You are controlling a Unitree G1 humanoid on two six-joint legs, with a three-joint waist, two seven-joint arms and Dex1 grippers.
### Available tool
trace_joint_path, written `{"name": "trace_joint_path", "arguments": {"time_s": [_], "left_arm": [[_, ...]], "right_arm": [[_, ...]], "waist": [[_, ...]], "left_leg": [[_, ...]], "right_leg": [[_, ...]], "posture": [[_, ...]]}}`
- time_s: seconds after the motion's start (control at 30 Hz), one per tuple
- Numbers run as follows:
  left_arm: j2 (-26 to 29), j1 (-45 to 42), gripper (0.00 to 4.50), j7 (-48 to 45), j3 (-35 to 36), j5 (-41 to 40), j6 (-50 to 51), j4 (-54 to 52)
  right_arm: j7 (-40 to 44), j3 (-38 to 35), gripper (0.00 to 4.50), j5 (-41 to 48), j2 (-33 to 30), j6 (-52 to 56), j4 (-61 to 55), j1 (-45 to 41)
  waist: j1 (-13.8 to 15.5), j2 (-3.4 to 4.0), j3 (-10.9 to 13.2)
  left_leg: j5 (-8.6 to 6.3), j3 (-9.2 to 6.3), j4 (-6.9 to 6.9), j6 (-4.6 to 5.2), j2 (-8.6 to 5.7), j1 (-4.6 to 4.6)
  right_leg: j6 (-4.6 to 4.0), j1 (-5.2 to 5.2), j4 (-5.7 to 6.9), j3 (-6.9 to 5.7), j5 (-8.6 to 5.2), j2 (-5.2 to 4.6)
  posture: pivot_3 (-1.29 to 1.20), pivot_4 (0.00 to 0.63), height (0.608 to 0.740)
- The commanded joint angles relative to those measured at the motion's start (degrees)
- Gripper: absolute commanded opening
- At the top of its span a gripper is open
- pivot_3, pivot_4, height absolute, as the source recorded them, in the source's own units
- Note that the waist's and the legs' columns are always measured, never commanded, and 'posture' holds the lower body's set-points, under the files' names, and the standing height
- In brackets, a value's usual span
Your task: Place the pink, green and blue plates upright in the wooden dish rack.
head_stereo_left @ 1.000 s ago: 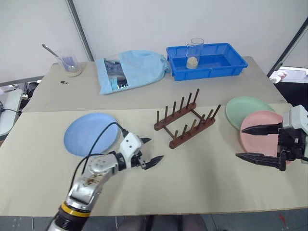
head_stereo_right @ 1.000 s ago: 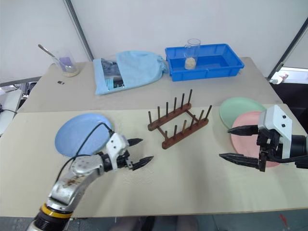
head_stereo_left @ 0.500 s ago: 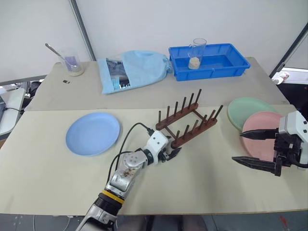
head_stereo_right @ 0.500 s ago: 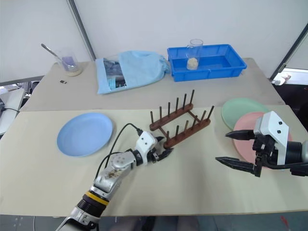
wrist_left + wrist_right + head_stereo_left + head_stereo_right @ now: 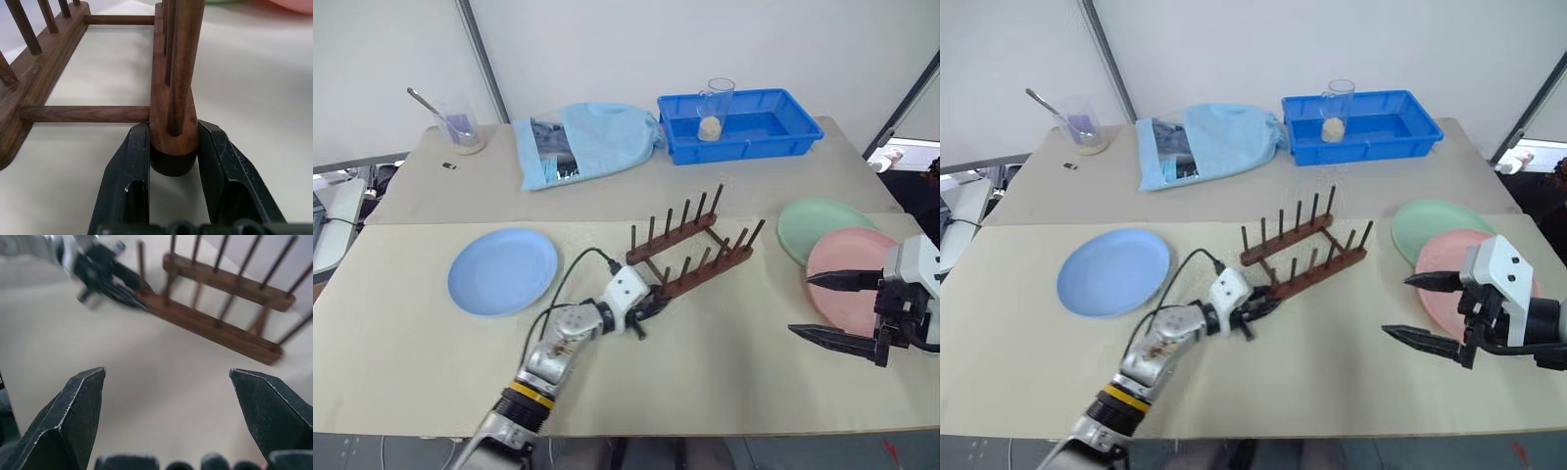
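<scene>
Beige tabletop [image 5: 724, 372] fills the foreground, with a second table pushed against its far edge. Nearest, at the right, the right gripper [image 5: 827, 305] hovers with its fingers spread wide and nothing between them, just in front of the pink plate [image 5: 850, 266]. Toward the middle, the left gripper [image 5: 651, 305] has its two fingers narrowed around the near end of the wooden dish rack [image 5: 693, 255]; the left wrist view shows the rounded end of one rail [image 5: 172, 147] sitting between the fingers [image 5: 128, 171], which press against both its sides. The rack holds no plates. The blue plate [image 5: 503, 271] lies flat at the left, well apart from the rack. The green plate [image 5: 815, 223] lies flat behind the pink one, partly under it. Farther back sit a light blue cloth bag [image 5: 587, 142], a bright blue tray [image 5: 744, 125] with a glass [image 5: 713, 103] in it, and a beaker with a spoon [image 5: 460, 127].
</scene>
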Motion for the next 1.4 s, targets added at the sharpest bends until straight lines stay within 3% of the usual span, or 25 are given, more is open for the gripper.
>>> {"name": "trace_joint_path", "arguments": {"time_s": [0.03, 0.13, 0.43, 0.7, 0.73, 0.9, 1.07, 1.2, 1.23, 1.4], "left_arm": [[2.74, -2.95, 0.87, -9.33, -0.76, -2.31, -3.24, -1.18], [3.39, -6.26, 0.87, -14.51, -1.94, -1.93, -5.82, 2.66], [-3.59, -18.65, 0.87, -17.91, -2.48, 2.02, -15.57, 24.99], [-5.53, -22.54, 0.87, -21.22, -1.18, 2.06, -19.79, 33.03], [-5.44, -22.78, 1.88, -21.23, -0.84, 2.17, -20.21, 33.42], [-2.57, -21.69, 3.99, -20.38, 1.23, 2.46, -21.44, 30.57], [6.10, -14.68, 3.99, -26.42, 3.26, -3.93, -9.07, 11.69], [11.99, -7.16, 2.70, -29.60, 0.30, -6.69, 1.22, -3.41], [12.49, -6.11, 2.27, -29.55, -0.32, -6.77, 2.65, -5.56], [7.59, -5.05, 0.01, -20.59, -3.55, -0.78, 2.57, -6.04]], "right_arm": [[2.09, -4.45, 4.50, -0.63, 0.01, -0.93, -3.10, 2.79], [2.41, -6.12, 4.50, -0.70, 0.60, -0.57, -4.55, 5.02], [2.03, -9.12, 4.50, -1.97, 2.70, -0.45, -7.39, 9.62], [1.22, -10.64, 4.50, -1.91, 4.00, -0.12, -9.01, 12.03], [0.98, -10.42, 4.50, -1.93, 4.02, -0.17, -9.07, 12.05], [-0.22, -8.25, 4.50, -2.65, 3.37, -0.85, -8.23, 11.08], [-3.77, -1.09, 4.50, -7.66, 1.51, -2.55, -5.68, 8.39], [-5.34, 7.74, 4.50, -11.50, 0.40, -6.02, -2.07, 4.11], [-5.70, 9.32, 3.97, -12.07, 0.37, -6.54, -1.25, 2.89], [-6.92, 19.01, 2.34, -17.60, -0.47, -10.54, 4.50, -2.65]], "waist": [[0.16, 0.00, 0.00], [0.52, -0.01, 0.00], [0.01, -0.17, 0.09], [-0.45, -0.24, 0.13], [-0.50, -0.24, 0.13], [-0.97, -0.25, 0.13], [-1.69, -0.25, 0.13], [-1.85, -0.21, 0.11], [-1.83, -0.21, 0.11], [-0.55, -0.23, 0.12]], "left_leg": [[0.00, 0.01, 0.00, 0.01, -0.01, -0.01], [-0.03, 0.02, 0.05, 0.05, -0.06, -0.01], [-0.04, 0.05, 0.13, 0.08, -0.05, -0.08], [-0.06, 0.07, 0.19, 0.12, -0.03, -0.14], [-0.07, 0.07, 0.25, 0.14, -0.04, -0.16], [-0.11, 0.06, 0.54, 0.20, -0.04, -0.37], [-0.14, 0.07, 0.54, 0.17, -0.04, -0.38], [-0.15, 0.08, 0.54, 0.18, -0.06, -0.34], [-0.15, 0.08, 0.54, 0.18, -0.07, -0.32], [-0.12, 0.10, 0.59, 0.13, -0.10, -0.31]], "right_leg": [[0.00, 0.01, -0.01, 0.00, 0.00, -0.01], [0.05, 0.06, -0.08, -0.02, 0.03, -0.05], [0.11, 0.09, -0.17, -0.01, 0.07, -0.06], [0.14, 0.08, -0.24, -0.03, 0.08, -0.05], [0.15, 0.08, -0.24, -0.03, 0.09, -0.05], [0.26, 0.03, -0.21, -0.04, 0.16, -0.04], [0.26, -0.09, -0.13, -0.03, 0.17, -0.04], [0.25, -0.11, -0.08, -0.06, 0.16, -0.05], [0.25, -0.08, -0.10, -0.05, 0.16, -0.06], [0.28, 0.02, -0.16, -0.07, 0.25, -0.09]], "posture": [[0.00, 0.150, 0.740], [0.00, 0.150, 0.740], [0.00, 0.150, 0.740], [0.00, 0.150, 0.740], [0.00, 0.150, 0.740], [0.00, 0.150, 0.740], [0.00, 0.150, 0.740], [0.00, 0.150, 0.740], [0.00, 0.150, 0.740], [0.00, 0.150, 0.740]]}}
